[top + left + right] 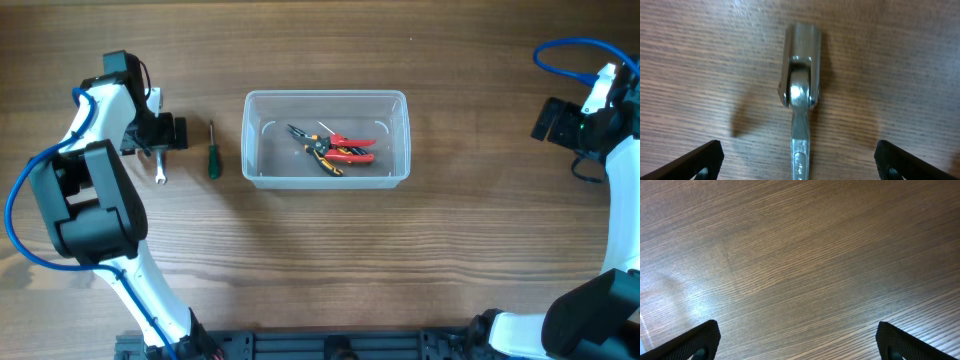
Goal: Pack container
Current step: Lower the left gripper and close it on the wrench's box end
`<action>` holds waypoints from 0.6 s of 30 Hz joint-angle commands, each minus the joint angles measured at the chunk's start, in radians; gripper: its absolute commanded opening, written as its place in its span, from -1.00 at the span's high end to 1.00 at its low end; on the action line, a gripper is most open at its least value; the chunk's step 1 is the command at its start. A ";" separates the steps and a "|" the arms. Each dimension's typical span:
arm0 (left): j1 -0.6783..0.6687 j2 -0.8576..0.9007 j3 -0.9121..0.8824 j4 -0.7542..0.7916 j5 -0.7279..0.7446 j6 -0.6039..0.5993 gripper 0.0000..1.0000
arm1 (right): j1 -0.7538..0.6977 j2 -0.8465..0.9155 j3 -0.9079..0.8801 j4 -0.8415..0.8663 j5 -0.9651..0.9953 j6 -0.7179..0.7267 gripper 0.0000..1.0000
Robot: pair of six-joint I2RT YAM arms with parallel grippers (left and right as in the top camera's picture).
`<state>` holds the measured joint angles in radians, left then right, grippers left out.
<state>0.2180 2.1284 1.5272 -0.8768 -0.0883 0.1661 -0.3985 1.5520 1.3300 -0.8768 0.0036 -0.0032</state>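
The clear plastic container (326, 138) stands at the table's middle, with red-handled pliers (350, 148) and another orange-and-black hand tool (318, 155) inside. A silver flex-head socket wrench (160, 170) lies on the wood left of it; in the left wrist view the silver wrench (800, 100) runs straight between my fingers. My left gripper (800, 162) is open, its fingers wide apart on either side of the wrench shaft, not touching it. A green-handled screwdriver (212, 152) lies between wrench and container. My right gripper (797, 342) is open and empty over bare wood at the far right.
The left arm's dark body (90, 200) covers the table's left side. The right arm (600, 115) with its blue cable sits at the far right edge. A black rail (330, 345) runs along the front edge.
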 commanded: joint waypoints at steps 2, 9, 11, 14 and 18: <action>0.004 0.012 0.019 0.030 0.029 0.023 -1.00 | -0.003 0.000 -0.002 0.002 -0.005 0.013 -1.00; 0.004 0.012 0.019 0.044 0.053 0.039 -0.99 | -0.003 0.000 -0.002 0.002 -0.005 0.013 -1.00; 0.005 0.012 0.019 0.048 0.053 0.035 -0.99 | -0.003 0.000 -0.002 0.002 -0.005 0.013 -1.00; 0.010 0.013 0.019 0.047 0.049 0.016 -0.99 | -0.003 0.000 -0.002 0.002 -0.005 0.013 -0.99; 0.023 0.013 0.019 0.047 0.049 0.001 -0.99 | -0.003 0.000 -0.002 0.002 -0.005 0.013 -0.99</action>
<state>0.2226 2.1284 1.5272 -0.8322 -0.0544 0.1802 -0.3985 1.5520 1.3300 -0.8768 0.0036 -0.0032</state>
